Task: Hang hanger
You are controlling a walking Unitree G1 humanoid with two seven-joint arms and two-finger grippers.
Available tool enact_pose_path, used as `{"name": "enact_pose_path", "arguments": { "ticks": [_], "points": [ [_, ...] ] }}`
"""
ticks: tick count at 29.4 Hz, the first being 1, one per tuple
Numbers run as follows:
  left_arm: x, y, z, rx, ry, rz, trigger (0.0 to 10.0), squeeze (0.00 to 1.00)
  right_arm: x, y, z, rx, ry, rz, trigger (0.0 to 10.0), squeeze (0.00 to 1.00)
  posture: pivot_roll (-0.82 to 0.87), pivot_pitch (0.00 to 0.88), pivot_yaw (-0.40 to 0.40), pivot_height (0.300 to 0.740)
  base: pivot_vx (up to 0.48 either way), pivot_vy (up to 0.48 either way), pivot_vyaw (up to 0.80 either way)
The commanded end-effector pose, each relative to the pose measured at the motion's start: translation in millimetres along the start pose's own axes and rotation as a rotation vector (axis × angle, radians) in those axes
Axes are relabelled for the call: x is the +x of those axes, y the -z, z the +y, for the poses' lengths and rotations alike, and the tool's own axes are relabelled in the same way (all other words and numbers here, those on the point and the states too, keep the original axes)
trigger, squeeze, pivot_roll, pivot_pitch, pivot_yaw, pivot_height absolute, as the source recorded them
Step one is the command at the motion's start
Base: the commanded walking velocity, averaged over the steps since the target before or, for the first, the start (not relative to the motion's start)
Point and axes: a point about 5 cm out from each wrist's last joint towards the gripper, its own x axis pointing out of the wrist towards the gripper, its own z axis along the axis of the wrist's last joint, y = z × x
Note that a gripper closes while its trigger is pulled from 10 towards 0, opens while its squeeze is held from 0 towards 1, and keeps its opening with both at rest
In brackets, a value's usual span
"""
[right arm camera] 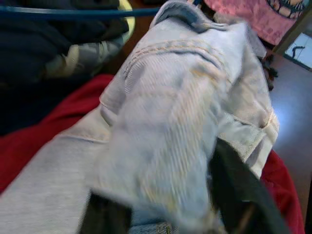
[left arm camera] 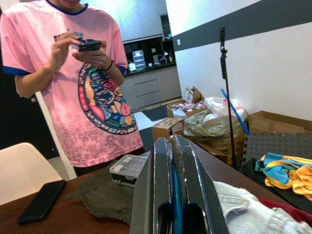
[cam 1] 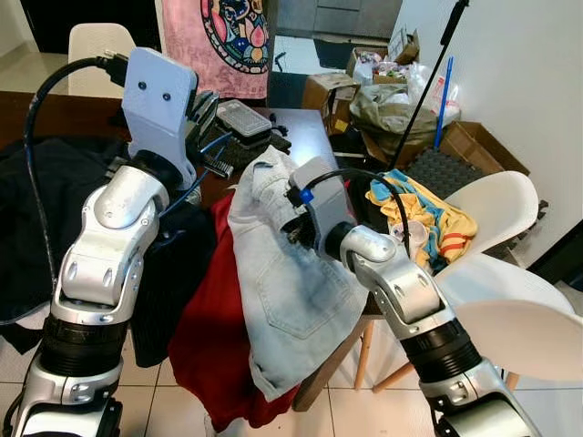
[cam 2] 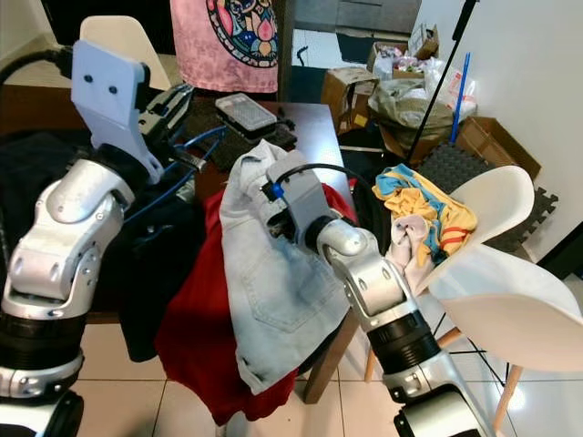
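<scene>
**Right wrist view: soft denim at the open fingers, one blue hanger**

We find the right gripper (cam 1: pixel 290 229) fingers (right arm camera: pixel 239 195) open at one pale denim garment (cam 1: pixel 282 282): soft, limp, likely slippery; best gripped at its seamed waistband. The left gripper (left arm camera: pixel 175 195) fingers are pressed closed on one blue hanger (left arm camera: pixel 176 190), thin, probably light and stiff. One red cloth (cam 1: pixel 214 337) lies beneath.

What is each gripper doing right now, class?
Left gripper: shut on a thin blue hanger.
Right gripper: open at the light denim jeans.
</scene>
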Motion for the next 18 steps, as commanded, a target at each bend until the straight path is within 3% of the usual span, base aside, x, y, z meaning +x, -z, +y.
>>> {"name": "enact_pose_path", "arguments": {
  "ticks": [1,7,10,14,18],
  "points": [
    [0.0,-3.0,9.4,0.041,-0.027,-0.006,10.0,0.0,-7.4,-0.6,-9.5,0.029,0.01,-0.006,10.0,1.0,0.18,0.119,-0.088,0.74,0.0,0.0,0.0],
    [0.8,-6.4,21.9,0.09,-0.068,-0.017,10.0,0.0,-14.9,-2.3,-20.0,0.04,0.017,-0.022,10.0,1.0,0.18,0.12,-0.09,0.74,0.0,0.0,0.0],
    [2.0,-10.0,34.7,0.142,-0.103,-0.029,10.0,0.0,-25.2,-2.3,-36.5,0.028,0.05,-0.029,10.0,1.0,0.17,0.118,-0.092,0.74,0.0,0.0,0.0],
    [5.2,-18.1,44.3,0.148,-0.108,-0.057,10.0,0.0,-37.0,-11.6,-53.6,0.015,0.083,-0.067,10.0,1.0,0.17,0.118,-0.091,0.74,0.0,0.0,0.0],
    [7.0,-22.0,46.8,0.149,-0.102,-0.07,10.0,0.0,-40.6,-16.7,-58.5,0.018,0.087,-0.089,10.0,1.0,0.17,0.116,-0.089,0.74,0.0,0.0,0.0]
  ]
}}
